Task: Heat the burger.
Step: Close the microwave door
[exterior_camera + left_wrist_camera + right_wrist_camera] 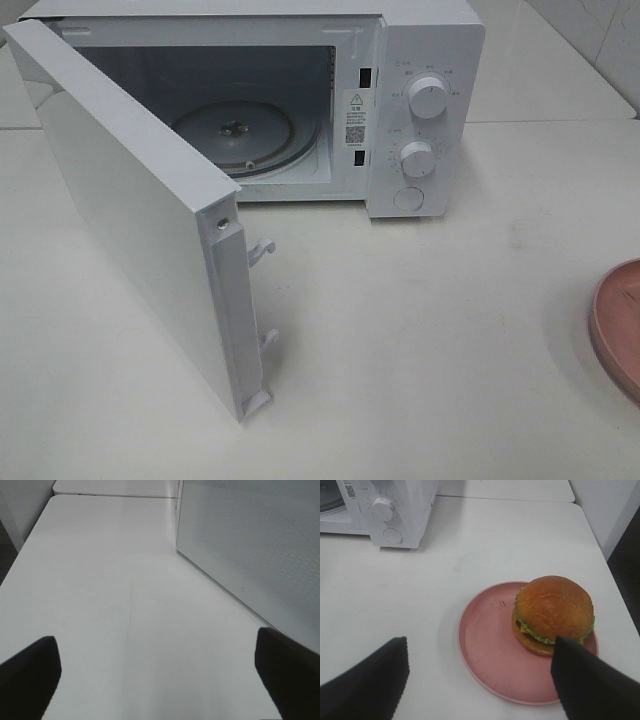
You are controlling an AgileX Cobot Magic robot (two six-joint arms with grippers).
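A white microwave (300, 100) stands at the back of a smooth white table (420, 330), and everything else is placed from it. Its door (130, 215) is swung wide open toward the front, a flat white slab with two small latch hooks along its free edge. Inside, a round glass turntable (235, 135) lies on the floor of the cavity, with nothing on it. Two round white knobs (428, 95) sit one above the other on the control panel, with a round button below them.

To the right of the microwave and nearer the front, a round pink plate (492, 652) lies flat on the table, matte and lightly scuffed. The burger (554, 612) sits on the plate, toward one side of it. Its bun is glossy and golden-brown, domed, with a frill of green lettuce and a sliver of yellow cheese under it.

The right gripper (480, 680) hangs over the plate with its dark fingers spread wide, holding nothing; one finger overlaps the burger's edge in the wrist view. The left gripper (160, 675) is above bare table beside the open door's perforated face, fingers wide apart and empty.
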